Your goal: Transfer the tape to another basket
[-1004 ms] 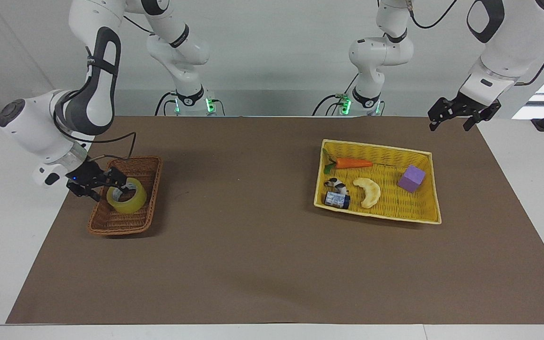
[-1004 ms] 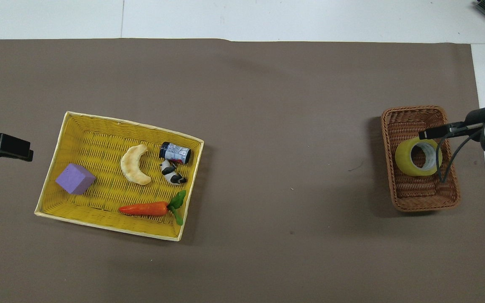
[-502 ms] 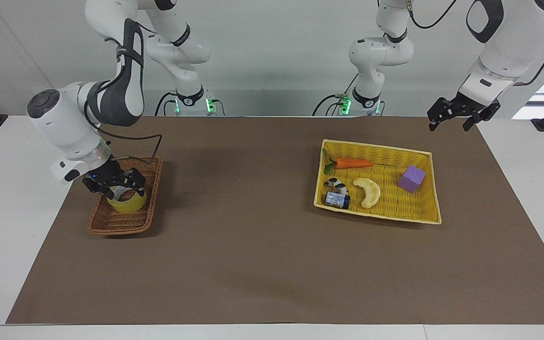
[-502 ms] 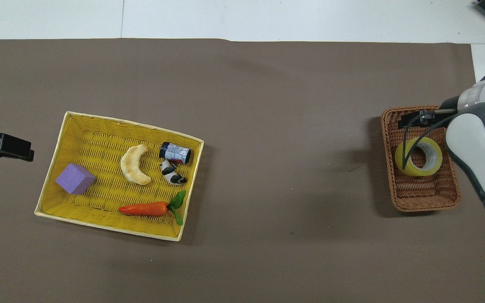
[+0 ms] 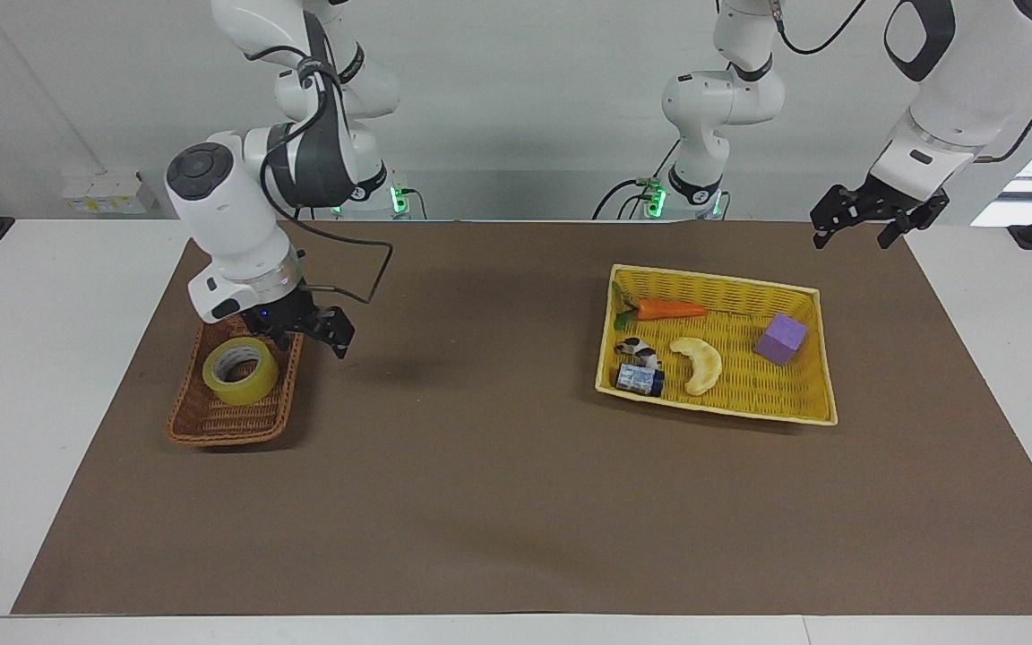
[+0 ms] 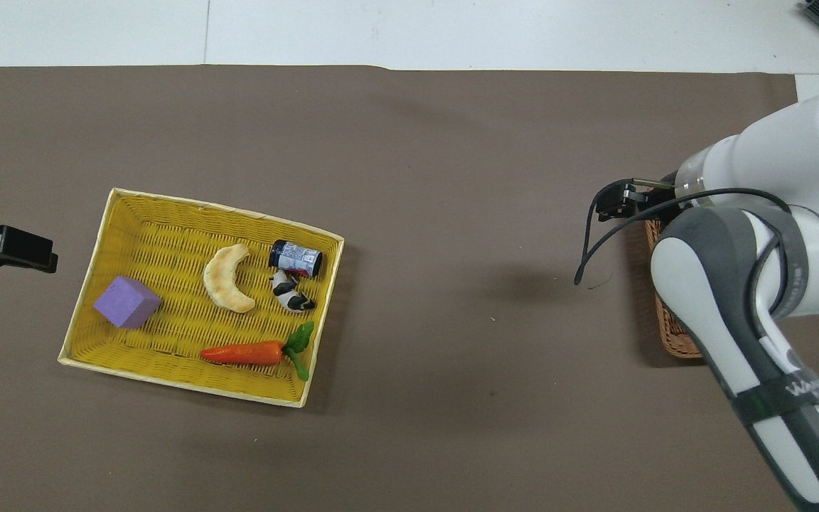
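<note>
The yellow tape roll [image 5: 240,370] lies in the narrow brown wicker basket [image 5: 211,428] at the right arm's end of the table. My right gripper [image 5: 310,333] is open and empty. It is raised over the basket's rim on the side toward the table's middle, apart from the tape. In the overhead view the right arm covers the tape and most of the basket [image 6: 671,334], and the right gripper [image 6: 614,204] shows over the mat beside it. My left gripper [image 5: 856,235] [image 6: 4,249] waits open and empty over the left arm's end of the table.
A bright yellow tray basket [image 5: 810,296] [image 6: 105,213] stands toward the left arm's end. It holds a carrot toy [image 5: 670,309], a pale banana-like toy [image 5: 700,363], a purple cube [image 5: 781,339], a small can [image 5: 640,380] and a cow figure [image 5: 638,349]. Brown mat covers the table.
My right gripper has let go of the tape, risen and swung toward the table's middle. The tape stays in the brown basket. The left arm has not moved.
</note>
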Controlling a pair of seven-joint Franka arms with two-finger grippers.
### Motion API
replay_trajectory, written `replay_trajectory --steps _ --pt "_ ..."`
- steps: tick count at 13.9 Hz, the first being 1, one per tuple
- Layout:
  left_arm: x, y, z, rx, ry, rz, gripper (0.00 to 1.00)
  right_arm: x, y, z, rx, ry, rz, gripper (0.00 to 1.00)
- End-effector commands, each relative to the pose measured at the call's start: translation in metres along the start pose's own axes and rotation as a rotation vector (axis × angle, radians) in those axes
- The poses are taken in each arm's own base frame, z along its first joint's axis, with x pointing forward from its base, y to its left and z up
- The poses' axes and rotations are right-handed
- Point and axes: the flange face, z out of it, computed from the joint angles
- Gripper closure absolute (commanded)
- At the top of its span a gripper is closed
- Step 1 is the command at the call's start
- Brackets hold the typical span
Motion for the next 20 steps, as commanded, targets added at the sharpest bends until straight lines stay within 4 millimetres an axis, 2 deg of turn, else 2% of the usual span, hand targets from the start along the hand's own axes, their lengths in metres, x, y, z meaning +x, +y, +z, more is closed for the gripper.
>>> replay_trajectory --steps 1,4,7,9,11,13,14,16,20 --pt "0.001 -0.001 -0.005 0.011 0.001 0.003 0.0 -0.015 0.008 -0.054 -0.007 0.029 0.04 0.0" --pt "0.001 0.0 -0.005 0.011 0.001 0.005 0.0 -0.029 0.028 -0.118 -0.009 0.014 0.066 0.0" --pt "0.001 -0.001 -0.005 0.011 0.001 0.003 0.0 -0.034 0.066 -0.181 -0.01 0.019 0.127 0.0" --pt "0.001 -0.001 -0.005 0.011 0.001 0.003 0.0 -0.039 0.086 -0.209 -0.019 0.017 0.158 0.0" --pt "0.001 0.0 -0.004 0.011 0.0 0.005 0.0 -0.049 0.097 -0.221 -0.026 0.03 0.173 0.0" --pt "0.001 0.0 -0.005 0.011 0.0 0.005 0.0 -0.062 0.109 -0.213 -0.021 0.002 0.177 0.0" --pt "0.001 0.0 -0.005 0.011 0.001 0.005 0.0 -0.061 0.109 -0.213 -0.022 0.002 0.153 0.0" --pt "0.001 0.0 -0.005 0.011 0.001 0.005 0.0 -0.063 0.108 -0.198 -0.027 -0.026 0.086 0.0" --pt "0.001 0.0 -0.005 0.011 0.0 0.005 0.0 -0.061 0.108 -0.2 -0.062 0.006 0.007 0.0"
